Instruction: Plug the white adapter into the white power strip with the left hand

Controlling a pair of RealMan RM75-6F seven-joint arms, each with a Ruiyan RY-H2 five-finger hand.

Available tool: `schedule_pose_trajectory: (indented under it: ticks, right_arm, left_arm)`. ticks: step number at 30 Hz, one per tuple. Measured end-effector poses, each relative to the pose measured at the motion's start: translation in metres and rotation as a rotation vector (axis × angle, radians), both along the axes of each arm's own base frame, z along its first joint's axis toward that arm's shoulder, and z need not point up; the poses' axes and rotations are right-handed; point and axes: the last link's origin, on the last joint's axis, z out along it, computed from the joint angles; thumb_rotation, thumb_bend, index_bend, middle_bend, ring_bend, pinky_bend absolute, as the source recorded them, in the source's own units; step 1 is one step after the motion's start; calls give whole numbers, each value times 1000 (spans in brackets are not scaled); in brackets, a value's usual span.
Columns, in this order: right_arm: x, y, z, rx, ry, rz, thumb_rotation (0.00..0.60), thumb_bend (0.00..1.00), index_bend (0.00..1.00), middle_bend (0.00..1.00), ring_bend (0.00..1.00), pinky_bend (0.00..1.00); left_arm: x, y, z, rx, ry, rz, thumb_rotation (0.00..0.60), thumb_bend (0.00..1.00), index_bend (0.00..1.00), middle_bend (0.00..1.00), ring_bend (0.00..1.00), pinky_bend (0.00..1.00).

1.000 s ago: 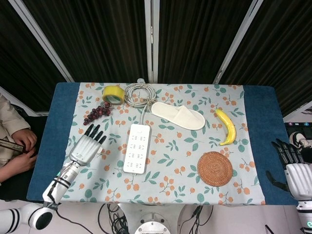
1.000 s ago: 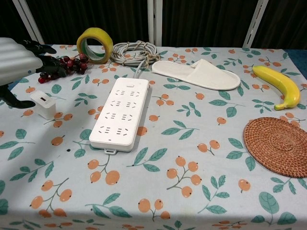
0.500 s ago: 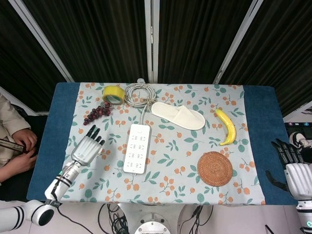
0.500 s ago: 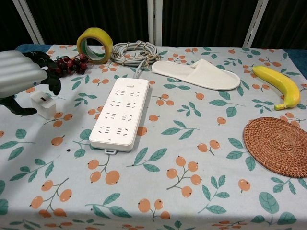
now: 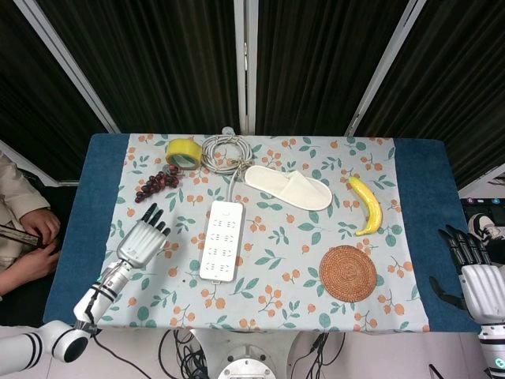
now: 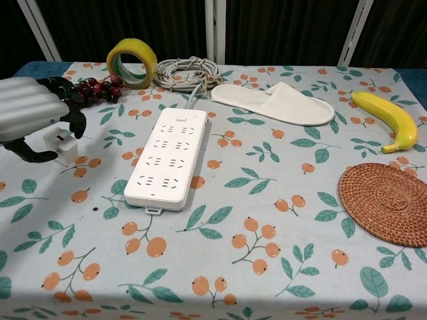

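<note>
The white power strip [image 5: 222, 241] [image 6: 167, 157] lies lengthwise at the table's middle, its cable running back to a grey coil [image 6: 187, 72]. The small white adapter [image 6: 61, 145] stands on the cloth to the strip's left. My left hand [image 5: 141, 241] [image 6: 30, 110] hovers low over it, with the thumb in front of the adapter, the dark fingertips [image 6: 75, 121] behind it, and small gaps on both sides. The head view hides the adapter under this hand. My right hand [image 5: 476, 278] rests off the table's right edge, fingers spread and holding nothing.
A yellow tape roll [image 6: 132, 61] and dark grapes [image 6: 95, 89] sit just behind the left hand. A white slipper [image 6: 275, 103], a banana [image 6: 387, 118] and a woven coaster [image 6: 388, 203] occupy the right half. A person's arms [image 5: 24, 237] show at the left edge.
My left hand has dropped lower over the adapter and its thumb and fingers have curled in closer around it. The adapter, the strip and the right hand have stayed put.
</note>
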Motion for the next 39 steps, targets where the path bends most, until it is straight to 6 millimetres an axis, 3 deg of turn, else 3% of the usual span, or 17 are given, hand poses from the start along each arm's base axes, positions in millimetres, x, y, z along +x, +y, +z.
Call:
schedule_pose_trajectory:
  ticks: [5, 10, 18, 23, 28, 39]
  right_arm:
    - [1, 0, 0, 0, 1, 0, 600, 245, 0, 7, 0, 0]
    - [1, 0, 0, -3, 0, 2, 600, 235, 0, 7, 0, 0]
    - [1, -2, 2, -8, -1, 7, 600, 234, 0, 7, 0, 0]
    - [2, -5, 2, -5, 0, 16, 600, 235, 0, 8, 0, 0]
    - [0, -4, 4, -9, 0, 11, 600, 234, 0, 7, 0, 0]
    - [-6, 1, 9, -21, 1, -11, 600, 235, 0, 8, 0, 0]
  left_arm:
    - [-2, 2, -1, -1, -7, 1, 600, 340, 457, 425, 171, 83]
    - [0, 5, 1, 9, -56, -24, 600, 506, 620, 629, 408, 219]
    - [5, 19, 19, 12, -339, -15, 600, 504, 648, 676, 439, 237]
    - [30, 22, 30, -39, -510, 19, 600, 500, 648, 678, 438, 231]
    - [68, 26, 27, -109, -609, 55, 600, 510, 648, 679, 438, 225]
    - [109, 33, -12, -188, -562, 109, 600, 510, 642, 675, 439, 203]
